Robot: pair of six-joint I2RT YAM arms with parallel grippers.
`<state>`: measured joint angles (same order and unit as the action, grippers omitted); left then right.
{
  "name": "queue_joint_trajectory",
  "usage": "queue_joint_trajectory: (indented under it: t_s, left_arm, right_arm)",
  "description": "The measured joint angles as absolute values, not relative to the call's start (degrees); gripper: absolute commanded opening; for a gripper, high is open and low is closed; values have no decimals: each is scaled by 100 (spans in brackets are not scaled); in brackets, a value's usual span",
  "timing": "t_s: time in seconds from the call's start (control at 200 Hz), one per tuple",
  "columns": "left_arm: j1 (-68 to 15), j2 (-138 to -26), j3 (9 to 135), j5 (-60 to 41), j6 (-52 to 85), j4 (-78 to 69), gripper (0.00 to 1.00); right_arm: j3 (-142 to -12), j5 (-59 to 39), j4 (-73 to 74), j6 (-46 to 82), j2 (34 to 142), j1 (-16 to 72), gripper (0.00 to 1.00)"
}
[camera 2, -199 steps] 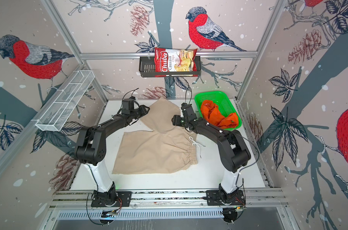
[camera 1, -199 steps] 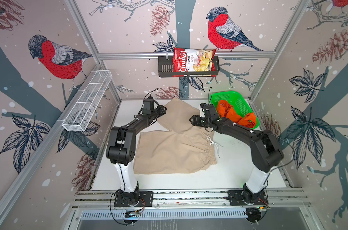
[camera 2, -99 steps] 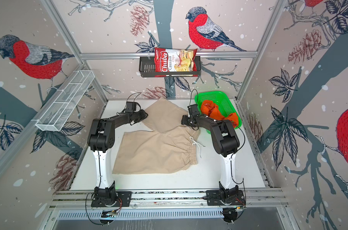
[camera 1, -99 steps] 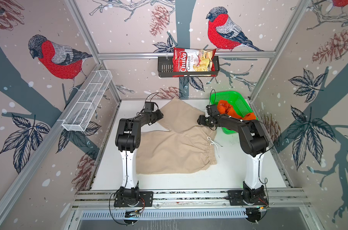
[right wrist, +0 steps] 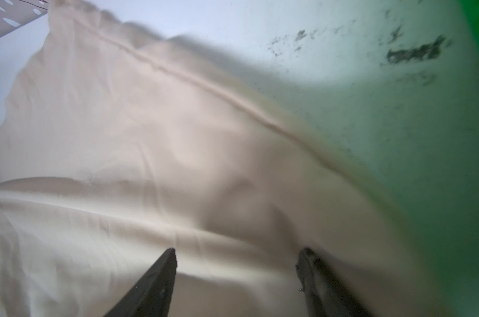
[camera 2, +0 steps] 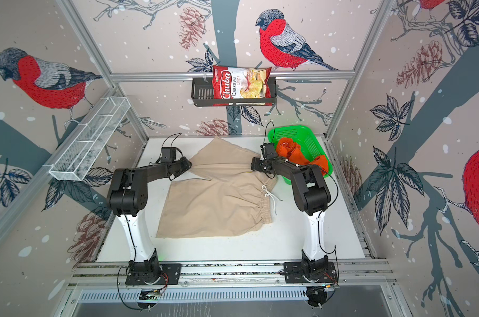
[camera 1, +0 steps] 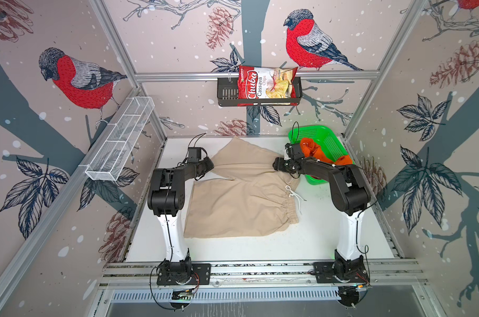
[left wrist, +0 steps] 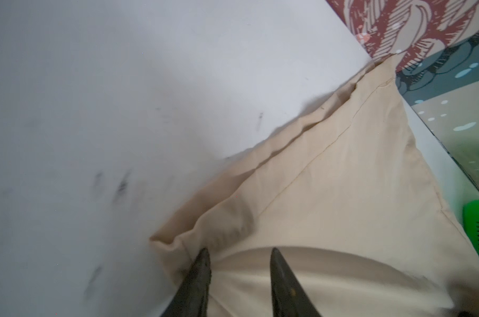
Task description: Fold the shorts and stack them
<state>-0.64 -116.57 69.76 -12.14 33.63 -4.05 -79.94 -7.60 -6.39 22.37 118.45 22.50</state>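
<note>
The beige shorts (camera 1: 241, 203) lie spread flat on the white table in both top views, waistband and white drawstring (camera 1: 293, 193) to the right, one leg reaching the back wall. My left gripper (camera 1: 209, 166) sits low at that far leg's left hem. In the left wrist view its jaws (left wrist: 238, 251) stand partly apart over the beige cloth. My right gripper (camera 1: 276, 164) is at the far end of the waistband, and in the right wrist view (right wrist: 238, 250) it is open wide over the cloth. The orange shorts (camera 1: 311, 149) lie crumpled in the green basket (camera 1: 315, 129).
The green basket (camera 2: 296, 129) stands in the back right corner, right beside my right wrist. A black wall shelf (camera 1: 227, 93) holds a chips bag (camera 1: 265, 83) on the back wall. A white wire rack (camera 1: 120, 142) hangs on the left wall. Both arm bases stand on the front rail.
Both arms have reached down, their elbows now lower and farther from the front. The grippers stay at the beige shorts' edges, each shifted slightly outward. The left jaws have narrowed.
</note>
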Motion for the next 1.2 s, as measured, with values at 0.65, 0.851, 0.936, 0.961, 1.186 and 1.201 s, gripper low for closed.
queue_joint_trajectory:
  t_s: [0.65, 0.851, 0.936, 0.961, 1.186, 1.201]
  left_arm:
    - [-958, -11681, 8366, -1498, 3033, 43, 44]
    - [-980, -12663, 9472, -1533, 2932, 384, 44]
    - [-987, -13069, 9935, -1570, 2867, 530, 43]
    - [-987, -13181, 10066, -1594, 2856, 589, 43]
    - [-985, -13987, 10962, -1608, 2832, 1028, 42]
    - [-982, -14029, 11004, -1605, 2832, 1033, 42]
  right_arm:
    - [-6654, -751, -292, 2421, 10492, 3885, 70]
    - [-6445, -784, 325, 2705, 10676, 4689, 69]
    - [-6504, -784, 440, 2742, 10967, 4893, 69]
    - [-6528, -781, 445, 2759, 11039, 4941, 68]
    - [-6462, -727, 749, 2873, 11365, 5212, 67]
    - [-6427, -720, 794, 2871, 11365, 5216, 67]
